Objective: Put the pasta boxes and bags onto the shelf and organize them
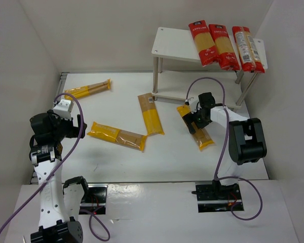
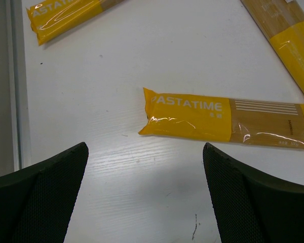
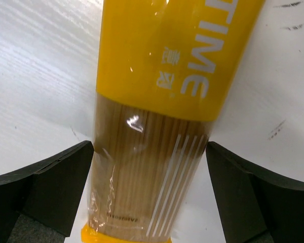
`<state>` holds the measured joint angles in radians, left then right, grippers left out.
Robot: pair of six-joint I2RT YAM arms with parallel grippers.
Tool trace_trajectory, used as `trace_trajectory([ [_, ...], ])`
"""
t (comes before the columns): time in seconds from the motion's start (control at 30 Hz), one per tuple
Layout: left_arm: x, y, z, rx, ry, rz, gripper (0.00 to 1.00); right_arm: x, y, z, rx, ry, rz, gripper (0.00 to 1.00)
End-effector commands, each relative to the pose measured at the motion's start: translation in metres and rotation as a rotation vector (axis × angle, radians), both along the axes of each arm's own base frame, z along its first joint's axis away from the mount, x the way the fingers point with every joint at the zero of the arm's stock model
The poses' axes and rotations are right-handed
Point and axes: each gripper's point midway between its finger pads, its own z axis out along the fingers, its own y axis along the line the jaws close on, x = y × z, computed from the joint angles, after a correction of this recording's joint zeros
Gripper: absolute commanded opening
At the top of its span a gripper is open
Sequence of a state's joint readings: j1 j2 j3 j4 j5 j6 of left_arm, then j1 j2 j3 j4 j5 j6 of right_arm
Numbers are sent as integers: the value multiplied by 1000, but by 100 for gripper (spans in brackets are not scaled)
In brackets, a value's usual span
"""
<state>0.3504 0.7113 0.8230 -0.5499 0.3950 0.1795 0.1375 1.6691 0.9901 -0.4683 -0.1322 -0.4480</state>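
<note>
Three red packets lie on top of the shelf; four yellow packets wait on the desk, my right claw open astride one, my left claw open near another

On the shelf, red packets block the right; underneath looks possibly free.

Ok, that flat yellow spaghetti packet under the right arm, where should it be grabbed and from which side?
Take the long yellow plastic spaghetti packet across its narrow width, at the tan see-through window, coming straight down from above: it lies flat on the white table, so only its long edges offer a pinch. The right pincer is open and straddles that part.
</note>
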Motion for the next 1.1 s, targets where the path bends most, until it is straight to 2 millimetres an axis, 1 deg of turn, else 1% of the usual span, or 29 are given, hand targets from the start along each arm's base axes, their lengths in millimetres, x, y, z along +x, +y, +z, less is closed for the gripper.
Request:
trace_trajectory([
  [0.0,6,3,16,13,-55,5,99,27,10,4,28,-65,-2,100],
  [0.03,6,3,16,13,-55,5,99,27,10,4,28,-65,-2,100],
  [0.1,6,3,16,13,-55,5,99,25,9,-4,24,-42,-2,100],
  [0.27,7,3,14,9,-46,5,99,19,10,-13,9,-15,2,100],
  [0.37,8,3,12,6,-36,5,99,12,5,-20,-13,3,-7,100],
  [0.43,8,3,12,6,-36,5,99,10,10,-23,-28,12,9,100],
  [0.47,8,3,12,6,-36,5,99,7,9,-24,-30,24,9,98],
  [0.5,8,3,12,6,-36,5,99,2,11,-30,-35,52,19,85],
  [0.53,8,3,12,6,-36,5,99,-4,15,-34,-40,76,33,70],
  [0.57,8,3,12,6,-36,5,99,-4,13,-35,-53,86,29,47],
  [0.6,8,3,12,6,-36,5,99,-7,16,-35,-56,96,39,3],
  [0.63,8,3,12,6,-36,5,99,-7,14,-35,-66,95,36,0],
  [0.67,8,3,12,6,-36,5,99,-11,17,-35,-81,103,61,0],
  [0.7,8,3,12,6,-36,5,99,-16,20,-31,-82,102,73,0],
  [0.73,8,2,12,2,-38,-3,99,-16,30,-25,-79,82,100,0],
  [0.77,8,2,12,2,-38,-3,99,-23,35,-20,-68,87,128,0],
  [0.8,8,2,12,2,-38,-3,99,-28,42,-6,-52,69,149,0],
  [0.83,8,2,12,2,-38,-3,99,-26,50,7,-29,45,169,0],
  [0.87,8,2,12,2,-38,-3,99,-31,68,17,13,41,207,0],
  [0.9,8,2,12,2,-38,-3,99,-36,77,35,41,22,214,0],
  [0.93,8,2,12,2,-38,-3,99,-32,87,52,66,-12,226,0],
  [0.97,8,3,12,6,-36,5,99,-37,103,65,92,-24,249,0],
  [1.0,8,3,12,6,-36,5,99,-37,111,77,107,-43,256,0],
  [1.03,8,3,12,6,-36,5,99,-36,123,100,138,-79,271,0],
  [1.07,8,3,12,6,-36,5,99,-37,132,109,158,-85,278,0],
])
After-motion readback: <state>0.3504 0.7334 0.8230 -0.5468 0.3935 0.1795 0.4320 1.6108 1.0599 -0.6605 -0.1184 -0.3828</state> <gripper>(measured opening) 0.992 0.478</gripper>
